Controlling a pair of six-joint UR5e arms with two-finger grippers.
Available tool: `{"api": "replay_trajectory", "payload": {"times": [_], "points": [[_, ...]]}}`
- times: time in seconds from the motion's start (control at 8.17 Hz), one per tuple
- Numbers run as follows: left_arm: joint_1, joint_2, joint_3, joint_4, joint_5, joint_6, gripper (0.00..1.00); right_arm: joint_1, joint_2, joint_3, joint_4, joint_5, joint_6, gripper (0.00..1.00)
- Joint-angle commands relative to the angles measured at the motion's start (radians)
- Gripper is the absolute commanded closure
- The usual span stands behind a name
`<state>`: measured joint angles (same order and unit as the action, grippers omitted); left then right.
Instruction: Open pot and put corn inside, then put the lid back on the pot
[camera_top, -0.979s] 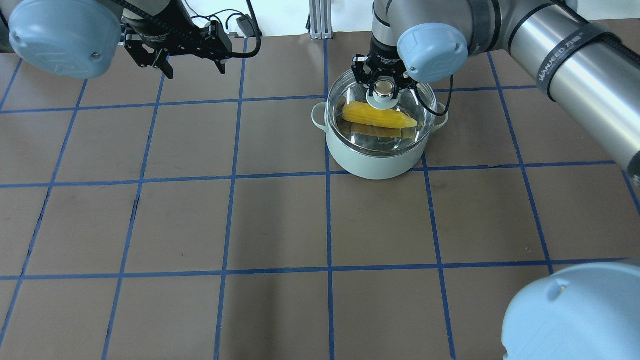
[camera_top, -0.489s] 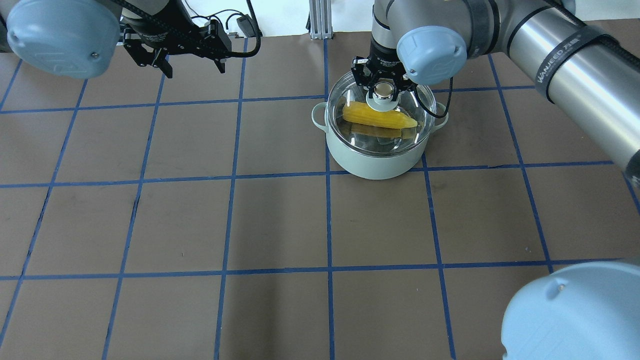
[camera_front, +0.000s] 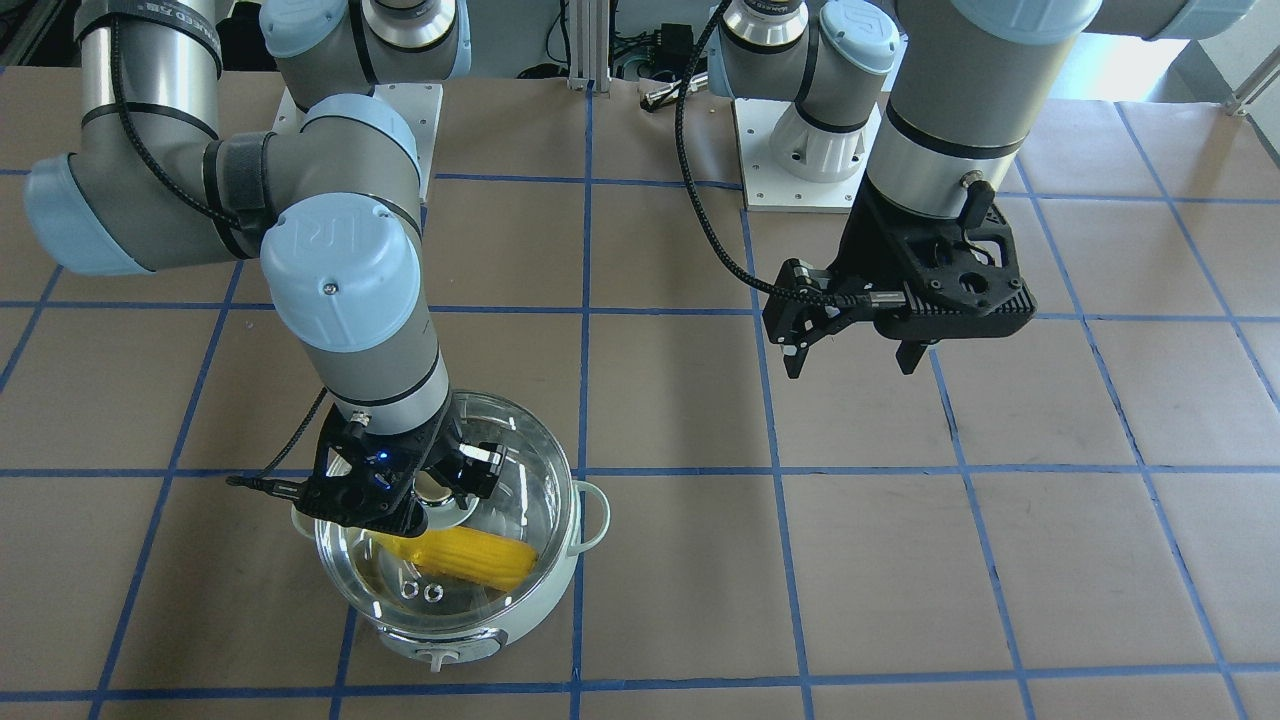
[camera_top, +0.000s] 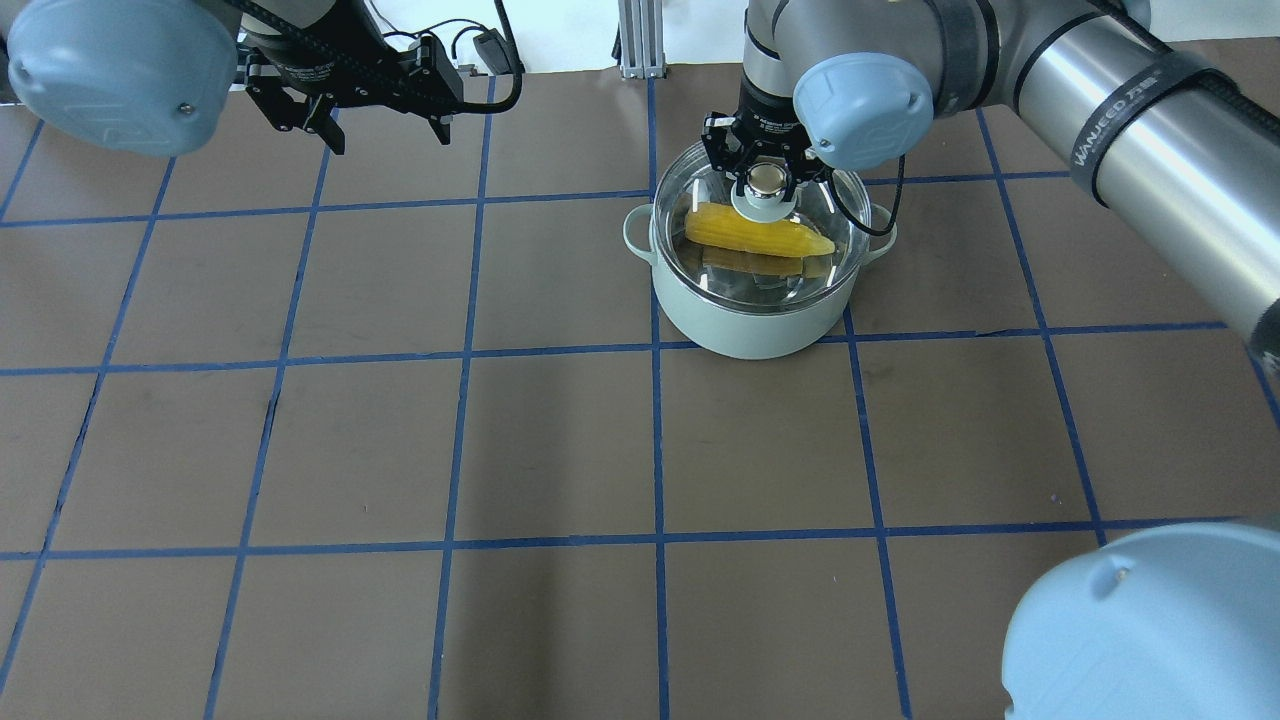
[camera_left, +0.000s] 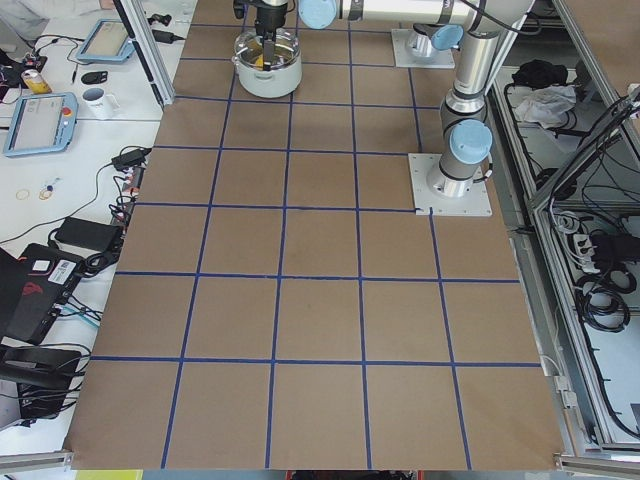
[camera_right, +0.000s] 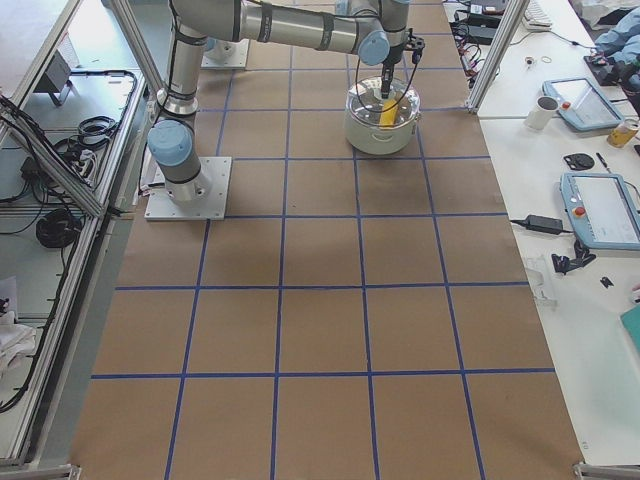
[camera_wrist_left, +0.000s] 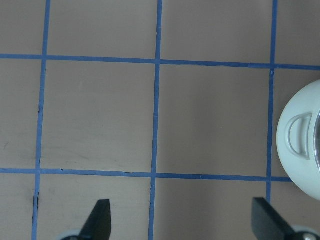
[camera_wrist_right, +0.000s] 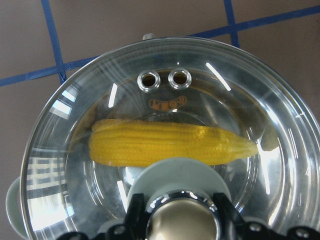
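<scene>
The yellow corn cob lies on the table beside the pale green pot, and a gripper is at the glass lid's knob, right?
No: the bright yellow corn cob lies inside the pale mint-green pot, under the clear glass lid; the right wrist view shows it. The right gripper is at the knob.

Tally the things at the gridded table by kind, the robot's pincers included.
pot: 1
lid: 1
corn: 1
pincers: 2 (left pincer, right pincer)
Total: 5
</scene>
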<state>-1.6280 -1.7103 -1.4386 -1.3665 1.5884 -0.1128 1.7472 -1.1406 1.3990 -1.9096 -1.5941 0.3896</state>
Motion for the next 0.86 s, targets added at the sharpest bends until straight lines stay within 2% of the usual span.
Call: {"api": "replay_trajectory", "payload": {"times": [0.0,0.12,0.37,0.49,0.73], "points": [[0.031,0.017,-0.017,0.009,-0.008,0.019,0.0,0.0,0.001,0.0,-0.002,0.0,0.0,0.27],[0.06,0.009,-0.022,-0.002,-0.007,0.094,0.0,0.0,0.001,0.0,-0.002,0.0,0.0,0.21],[0.071,0.009,-0.055,-0.002,-0.004,0.108,0.0,0.0,0.001,0.0,-0.002,0.0,0.0,0.17],[0.069,0.011,-0.057,-0.006,0.002,0.107,0.0,0.0,0.001,0.0,-0.002,0.0,-0.008,0.18],[0.069,0.009,-0.057,-0.006,-0.001,0.098,0.0,0.0,0.002,0.002,-0.002,-0.001,0.0,0.3]]}}
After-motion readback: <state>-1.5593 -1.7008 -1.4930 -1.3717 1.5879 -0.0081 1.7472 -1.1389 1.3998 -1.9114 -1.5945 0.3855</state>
